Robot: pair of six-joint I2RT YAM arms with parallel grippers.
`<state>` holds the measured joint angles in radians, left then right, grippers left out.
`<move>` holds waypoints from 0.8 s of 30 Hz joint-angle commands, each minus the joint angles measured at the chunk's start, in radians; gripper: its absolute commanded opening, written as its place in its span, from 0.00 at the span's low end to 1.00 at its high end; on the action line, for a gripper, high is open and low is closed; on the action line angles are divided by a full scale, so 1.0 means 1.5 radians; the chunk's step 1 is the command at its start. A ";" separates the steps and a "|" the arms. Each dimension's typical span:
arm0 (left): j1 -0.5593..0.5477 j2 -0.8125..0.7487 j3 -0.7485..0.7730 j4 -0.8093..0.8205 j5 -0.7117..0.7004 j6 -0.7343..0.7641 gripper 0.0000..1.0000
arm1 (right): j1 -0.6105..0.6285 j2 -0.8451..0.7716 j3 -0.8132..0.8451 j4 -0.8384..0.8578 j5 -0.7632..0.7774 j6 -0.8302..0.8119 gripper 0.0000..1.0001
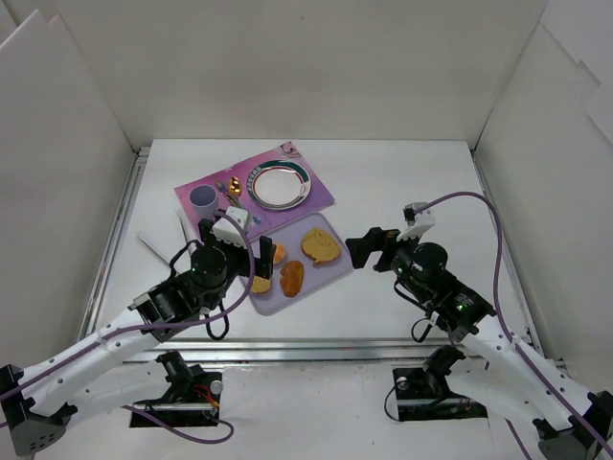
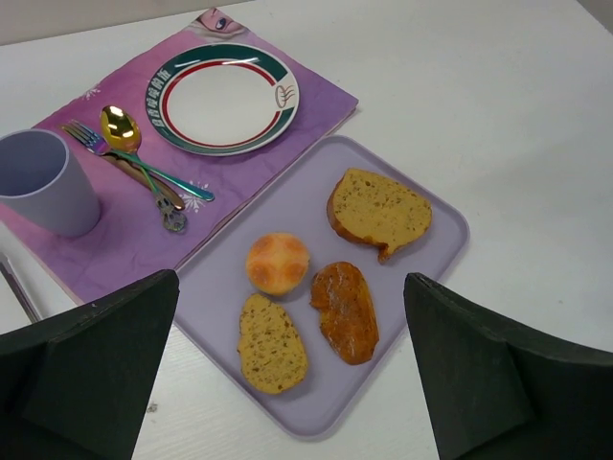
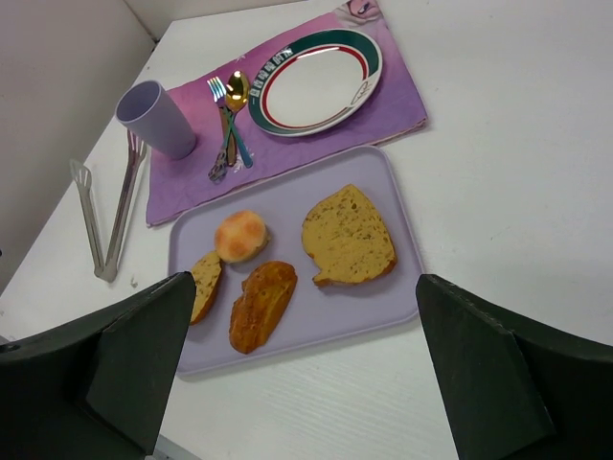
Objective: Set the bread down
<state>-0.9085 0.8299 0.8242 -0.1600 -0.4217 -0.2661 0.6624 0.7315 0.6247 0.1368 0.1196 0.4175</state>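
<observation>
I see my left gripper [image 2: 290, 283] with its 2 jaws spread wide and the bread [image 2: 278, 264] lying untouched on the purple tray [image 2: 287, 206] just past their tips, mid-gap, while my right gripper [image 3: 306, 280] is spread wide too, the bread ahead nearer its left jaw.

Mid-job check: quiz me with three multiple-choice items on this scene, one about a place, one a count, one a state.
1. The plate on the purple placemat is: A) empty B) cracked in two C) upside down.
2. The bun lies: A) on the plate B) on the placemat C) on the lavender tray.
3. Bread pieces on the tray: A) two B) four C) six.
Answers: 1 A, its white centre is bare; 2 C, it sits among the other pieces; 3 B, bun, toast slice, brown oval and small slice.
</observation>
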 commanded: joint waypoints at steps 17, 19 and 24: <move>0.137 0.057 0.124 -0.290 -0.191 -0.348 0.94 | 0.004 0.032 0.023 0.037 0.032 0.005 0.98; 0.196 0.065 0.112 -0.325 -0.177 -0.384 0.93 | 0.004 0.037 0.030 0.029 0.026 0.007 0.98; 0.364 0.105 0.044 -0.259 -0.042 -0.376 0.91 | 0.003 0.051 0.028 0.035 0.028 0.008 0.98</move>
<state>-0.4892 0.9279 0.9112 -0.5488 -0.5968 -0.7670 0.6624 0.7940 0.6247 0.1287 0.1459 0.4213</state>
